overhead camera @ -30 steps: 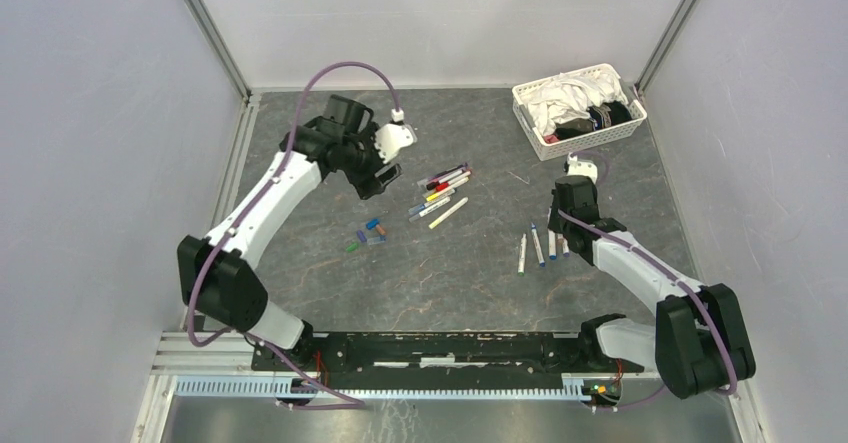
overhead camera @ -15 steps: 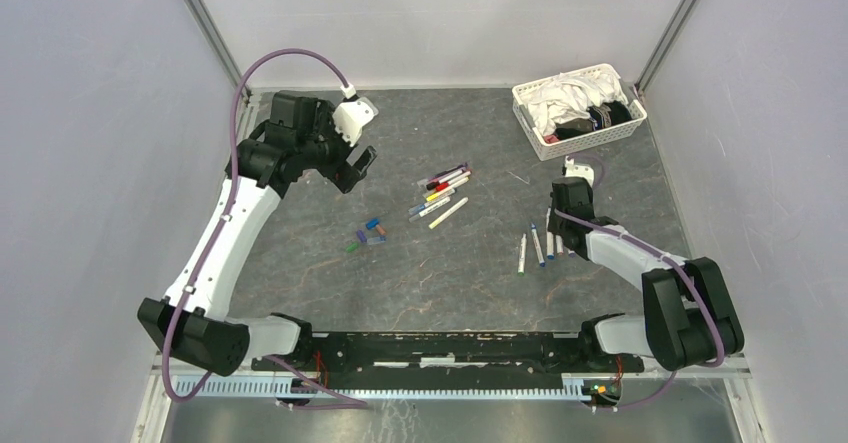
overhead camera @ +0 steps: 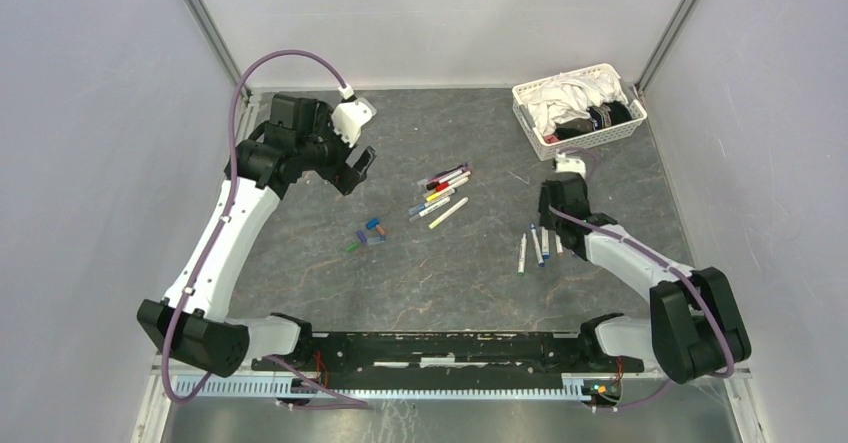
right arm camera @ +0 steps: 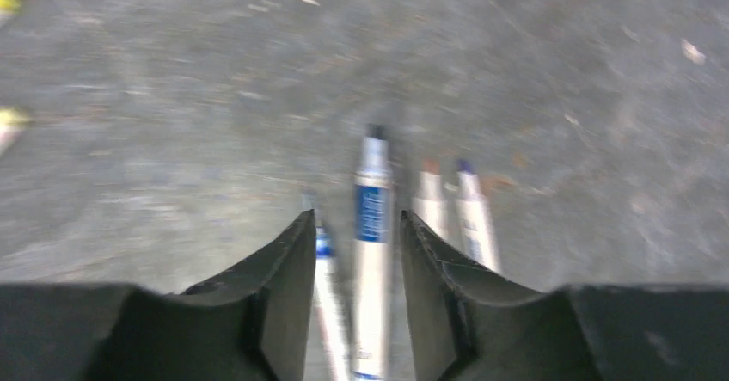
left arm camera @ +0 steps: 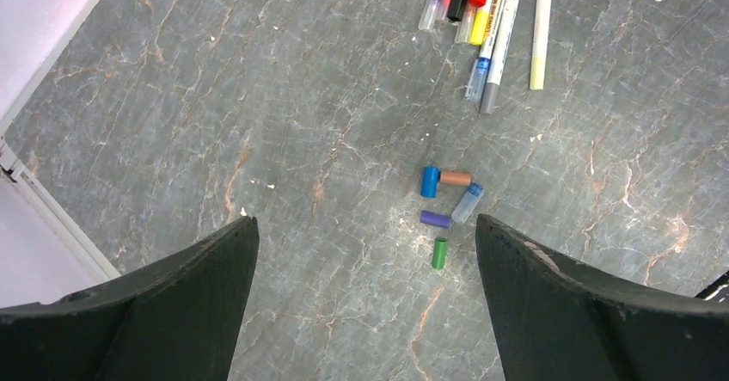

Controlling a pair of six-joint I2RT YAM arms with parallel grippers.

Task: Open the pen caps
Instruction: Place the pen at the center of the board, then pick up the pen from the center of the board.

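Observation:
Several capped pens (overhead camera: 442, 191) lie bunched mid-table; they also show at the top of the left wrist view (left arm camera: 481, 20). Several loose pen caps (overhead camera: 368, 235) lie to their front left: blue (left arm camera: 430, 181), brown (left arm camera: 456, 177), clear (left arm camera: 468, 202), purple (left arm camera: 434, 218) and green (left arm camera: 439, 253). My left gripper (overhead camera: 357, 169) is open and empty, held high to the left of the pens, jaws wide (left arm camera: 365, 226). Several uncapped pens (overhead camera: 538, 248) lie at the right. My right gripper (overhead camera: 547, 219) hangs low over them, partly open (right arm camera: 357, 219), straddling a blue-labelled pen (right arm camera: 371, 226) lying on the table. That view is blurred.
A white lattice basket (overhead camera: 590, 139) with cloths and dark items stands at the back right corner. Grey walls and metal rails enclose the table on the left, back and right.
My left arm has swung back and to the left, away from the pen bunch, then held still. My right gripper has shifted slightly left over the uncapped pens.

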